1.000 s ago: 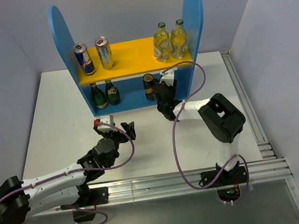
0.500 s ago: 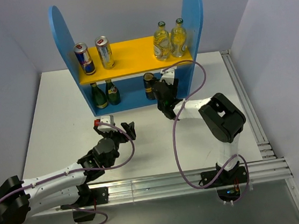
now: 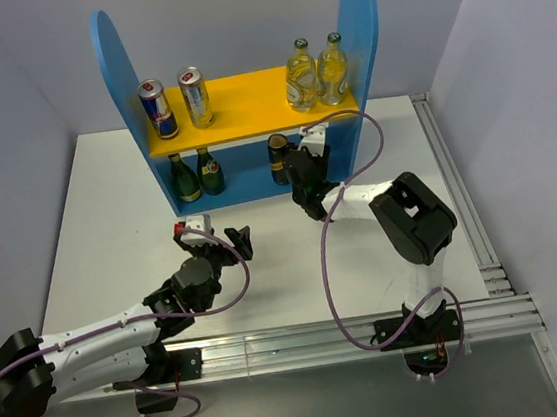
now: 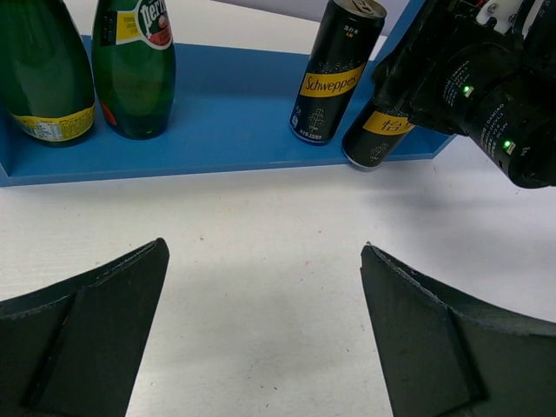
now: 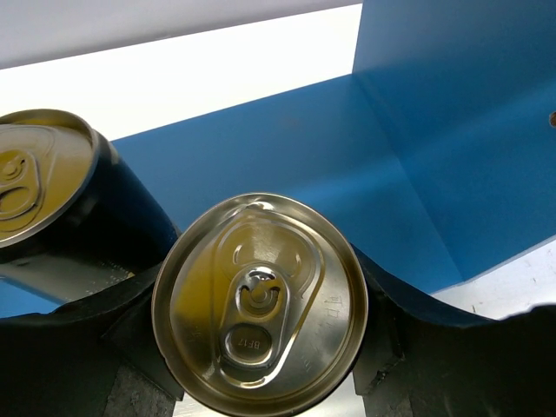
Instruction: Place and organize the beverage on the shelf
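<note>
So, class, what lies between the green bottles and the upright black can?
Nothing: lower shelf is bare from green bottles to upright black can, in left wrist view.

We hold our left arm low and outstretched, left gripper (image 4: 262, 252) spread wide and empty; our right arm bends at the elbow and reaches forward, right gripper (image 3: 302, 173) clamped around a tilted black-and-gold can (image 5: 261, 300).

Cans (image 3: 157, 110) left, bottles (image 3: 301, 77) right on upper board (image 3: 247, 106), tilted can (image 4: 375, 141) beside upright can (image 4: 334, 74) below
</note>
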Motion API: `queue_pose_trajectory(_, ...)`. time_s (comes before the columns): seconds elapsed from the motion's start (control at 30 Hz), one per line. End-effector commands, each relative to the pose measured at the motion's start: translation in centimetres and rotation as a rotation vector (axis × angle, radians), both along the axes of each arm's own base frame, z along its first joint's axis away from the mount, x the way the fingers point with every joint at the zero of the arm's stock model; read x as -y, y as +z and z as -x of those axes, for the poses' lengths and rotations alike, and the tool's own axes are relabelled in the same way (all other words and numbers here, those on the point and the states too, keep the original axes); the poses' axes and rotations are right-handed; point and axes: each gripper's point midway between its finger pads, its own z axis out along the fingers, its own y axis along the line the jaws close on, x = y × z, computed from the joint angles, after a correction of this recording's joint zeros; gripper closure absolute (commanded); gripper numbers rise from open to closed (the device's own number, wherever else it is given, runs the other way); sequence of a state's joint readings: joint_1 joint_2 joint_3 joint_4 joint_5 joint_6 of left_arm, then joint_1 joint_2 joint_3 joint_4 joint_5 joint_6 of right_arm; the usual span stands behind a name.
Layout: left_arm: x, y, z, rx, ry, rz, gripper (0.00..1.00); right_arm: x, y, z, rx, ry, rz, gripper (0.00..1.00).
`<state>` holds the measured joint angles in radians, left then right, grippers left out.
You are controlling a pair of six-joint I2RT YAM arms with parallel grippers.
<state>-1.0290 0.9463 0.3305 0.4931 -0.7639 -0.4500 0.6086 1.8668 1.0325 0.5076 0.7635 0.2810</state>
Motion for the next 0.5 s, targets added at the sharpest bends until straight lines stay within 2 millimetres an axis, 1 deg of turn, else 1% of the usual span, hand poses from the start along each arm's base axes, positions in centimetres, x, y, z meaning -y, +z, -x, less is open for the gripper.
queue_pose_trajectory(0.0, 0.4, 0.7, 0.0, 0.019, -0.009, 0.04, 0.01, 0.5, 4.6, -1.8, 0.132, -0.052, -0.077, 1.0)
queue_pose_trajectory(0.17, 0.5, 0.6, 0.0, 0.017, -0.007, 0.037, 0.01, 1.2, 5.8, -1.8, 0.176, -0.087, -0.093, 1.0)
queue_pose_trajectory(0.2, 0.5, 0.5, -0.1, 0.017, -0.008, 0.034, 0.01, 1.3, 6.3, -1.9, 0.194, -0.098, -0.094, 1.0)
queue_pose_trajectory(0.27, 0.5, 0.4, -0.1, 0.017, -0.006, 0.033, 0.01, 1.2, 6.8, -2.0, 0.209, -0.099, -0.1, 1.0)
queue_pose_trajectory(0.3, 0.5, 0.4, -0.1, 0.018, -0.006, 0.031, 0.01, 1.2, 7.4, -2.2, 0.225, -0.103, -0.1, 1.0)
queue_pose_trajectory(0.37, 0.6, 0.3, -0.2, 0.015, -0.005, 0.027, 0.01, 1.1, 7.4, -2.5, 0.233, -0.106, -0.095, 1.0)
queue_pose_trajectory(0.4, 0.6, 0.3, -0.2, 0.017, -0.005, 0.027, 0.01, 1.0, 8.0, -2.8, 0.25, -0.104, -0.092, 1.0)
queue_pose_trajectory(0.47, 0.6, 0.2, -0.2, 0.016, -0.004, 0.023, 0.01, 0.8, 7.7, -3.2, 0.252, -0.108, -0.085, 1.0)
